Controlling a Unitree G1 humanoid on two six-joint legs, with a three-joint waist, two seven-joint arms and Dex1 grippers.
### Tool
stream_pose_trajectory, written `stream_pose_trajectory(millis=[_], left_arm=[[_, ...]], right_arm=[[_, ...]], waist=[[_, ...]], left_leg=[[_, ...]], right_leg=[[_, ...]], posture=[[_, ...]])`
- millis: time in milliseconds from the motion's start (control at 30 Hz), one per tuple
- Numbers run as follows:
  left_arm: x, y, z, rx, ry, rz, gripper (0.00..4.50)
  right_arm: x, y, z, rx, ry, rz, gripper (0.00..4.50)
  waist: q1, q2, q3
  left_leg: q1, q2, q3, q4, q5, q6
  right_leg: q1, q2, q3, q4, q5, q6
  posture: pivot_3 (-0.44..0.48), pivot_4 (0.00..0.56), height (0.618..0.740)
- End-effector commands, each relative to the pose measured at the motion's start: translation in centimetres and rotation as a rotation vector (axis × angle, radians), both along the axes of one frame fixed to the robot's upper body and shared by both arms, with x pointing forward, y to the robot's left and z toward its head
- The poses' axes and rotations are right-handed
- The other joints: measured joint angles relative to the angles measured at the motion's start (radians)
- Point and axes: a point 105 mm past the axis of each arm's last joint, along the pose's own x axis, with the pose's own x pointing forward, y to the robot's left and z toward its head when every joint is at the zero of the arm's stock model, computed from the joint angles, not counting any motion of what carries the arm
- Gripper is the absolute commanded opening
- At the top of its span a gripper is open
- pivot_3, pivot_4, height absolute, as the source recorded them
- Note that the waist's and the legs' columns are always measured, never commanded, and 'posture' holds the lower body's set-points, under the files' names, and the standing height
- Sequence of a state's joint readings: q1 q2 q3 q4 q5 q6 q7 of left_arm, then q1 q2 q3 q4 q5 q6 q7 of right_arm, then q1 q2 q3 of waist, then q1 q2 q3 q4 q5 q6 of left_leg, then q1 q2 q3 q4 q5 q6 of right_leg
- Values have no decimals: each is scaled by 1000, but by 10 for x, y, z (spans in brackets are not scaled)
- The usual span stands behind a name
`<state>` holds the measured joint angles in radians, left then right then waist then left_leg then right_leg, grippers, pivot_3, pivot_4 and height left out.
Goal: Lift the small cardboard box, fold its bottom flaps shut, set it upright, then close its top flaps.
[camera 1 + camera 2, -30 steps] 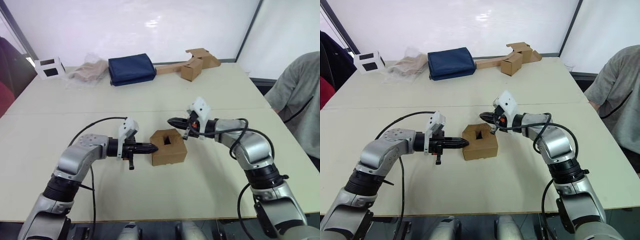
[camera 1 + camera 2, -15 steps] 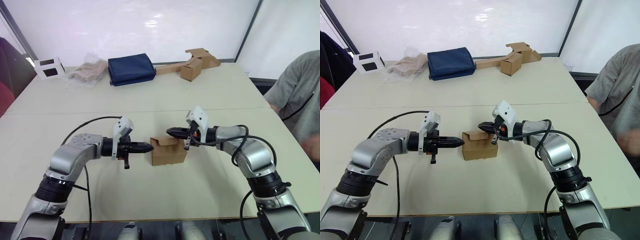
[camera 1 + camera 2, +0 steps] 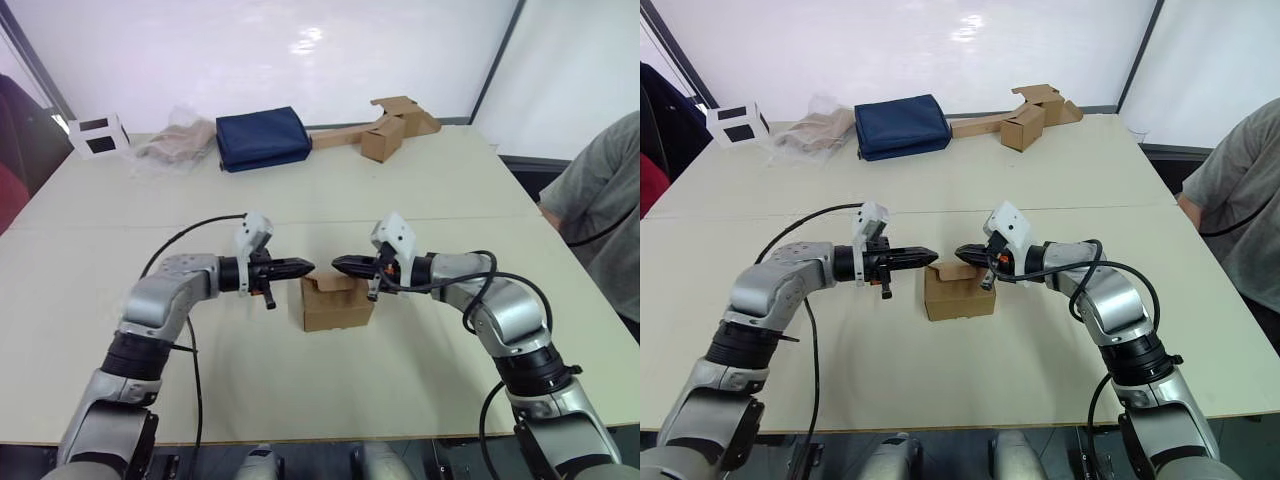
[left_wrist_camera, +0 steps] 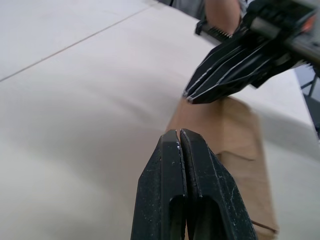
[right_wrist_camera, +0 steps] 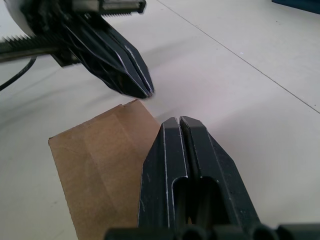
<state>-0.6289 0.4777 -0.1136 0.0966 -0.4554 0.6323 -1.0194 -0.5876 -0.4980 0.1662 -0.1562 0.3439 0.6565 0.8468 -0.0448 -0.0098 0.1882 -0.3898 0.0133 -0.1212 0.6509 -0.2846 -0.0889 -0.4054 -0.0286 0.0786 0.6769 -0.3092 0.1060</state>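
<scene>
- Two black two-fingered grippers are being held tip to tip above a small plain brown corrugated cardboard box [image 3: 337, 303], which is resting on the pale table [image 3: 400, 170] near its front middle, as seen from the head camera.
- The left gripper [image 3: 308, 267] is being pointed toward the right gripper [image 3: 337, 265]; a small gap is being kept between the tips, both fingers pairs are being pressed together, and nothing is being gripped by either.
- One top flap [image 3: 330, 283] is being shown raised at the box's upper edge, just below the right gripper's tip; contact cannot be told.
- Along the far edge of the table, a white cube with black squares [image 3: 99, 135], a crumpled clear plastic bag [image 3: 177, 146], a folded navy blue fabric bundle [image 3: 263, 138] and brown cardboard pieces with a long strip [image 3: 385, 127] are lying well apart from the box.
- At the right edge, a person in a grey shirt [image 3: 597, 200] is being seen beside the table.
- From the left wrist camera, the left gripper's fingers [image 4: 170, 180] are being shown closed and empty, with the box's brown top just beyond them and the right gripper's tip near it.
- From the right wrist camera, the right gripper's fingers [image 5: 172, 165] are likewise being shown closed and empty over the box's corner.
</scene>
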Motion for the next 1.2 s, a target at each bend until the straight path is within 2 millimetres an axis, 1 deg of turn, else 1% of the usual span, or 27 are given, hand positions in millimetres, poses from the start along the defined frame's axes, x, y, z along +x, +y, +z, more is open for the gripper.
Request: stream_pose_trajectory(millis=[33, 100, 167, 233, 300, 367, 500, 667, 933, 1200], left_arm=[[1, -7, 6, 5, -52, -28, 50], [1, -7, 6, 3, -53, -28, 50], [2, -6, 7, 0, -54, -25, 50], [3, -6, 7, -3, -54, -24, 50], [3, -6, 7, -6, -54, -24, 50], [3, -6, 8, -7, -54, -24, 50], [4, -6, 8, -14, -52, -21, 50], [5, -7, 8, -22, -49, -21, 50], [7, -7, 10, -34, -50, -4, 50], [9, -6, 12, -41, -49, 3, 50]], right_arm=[[-7, 2, 13, 15, -49, 19, 0], [-8, 1, 15, 18, -56, 16, 0], [-14, -1, 21, 36, -60, 33, 0], [-22, -3, 22, 43, -51, 54, 0], [-30, -6, 18, 26, -28, 77, 0], [-34, -7, 15, 19, -12, 87, 0], [-44, -7, 2, -9, 28, 105, 0], [-43, -3, -7, -31, 34, 102, 0], [-41, -1, -16, -66, 32, 104, 0], [-40, -2, -20, -84, 26, 103, 0]], waist=[[0, 0, 0], [0, 0, 0], [0, 0, 0], [1, 0, 0], [1, 0, 0], [1, 0, 0], [1, 0, 0], [0, 0, 0], [1, 0, 0], [1, 0, 0]], left_leg=[[0, 0, 0, 0, 0, 0], [0, 0, 0, 0, 0, 0], [0, 0, 0, 0, 0, 0], [0, 0, 0, 0, 0, 0], [0, 0, 0, 0, 0, 0], [0, 0, 0, 0, 0, 0], [0, 0, 0, 0, 0, 0], [0, 0, 0, 0, 0, 0], [0, 0, 0, 0, 0, 0], [0, 0, 0, 0, 0, 0]], right_leg=[[0, 0, 0, 0, 0, 0], [0, 0, 0, 0, 0, 0], [0, 0, 0, 0, 0, 0], [0, 0, 0, 0, 0, 0], [0, 0, 0, 0, 0, 0], [0, 0, 0, 0, 0, 0], [0, 0, 0, 0, 0, 0], [0, 0, 0, 0, 0, 0], [0, 0, 0, 0, 0, 0], [0, 0, 0, 0, 0, 0]], posture=[[0, 150, 740], [0, 150, 740], [0, 150, 740], [0, 150, 740], [0, 150, 740], [0, 150, 740], [0, 150, 740], [0, 150, 740], [0, 150, 740], [0, 150, 740]])
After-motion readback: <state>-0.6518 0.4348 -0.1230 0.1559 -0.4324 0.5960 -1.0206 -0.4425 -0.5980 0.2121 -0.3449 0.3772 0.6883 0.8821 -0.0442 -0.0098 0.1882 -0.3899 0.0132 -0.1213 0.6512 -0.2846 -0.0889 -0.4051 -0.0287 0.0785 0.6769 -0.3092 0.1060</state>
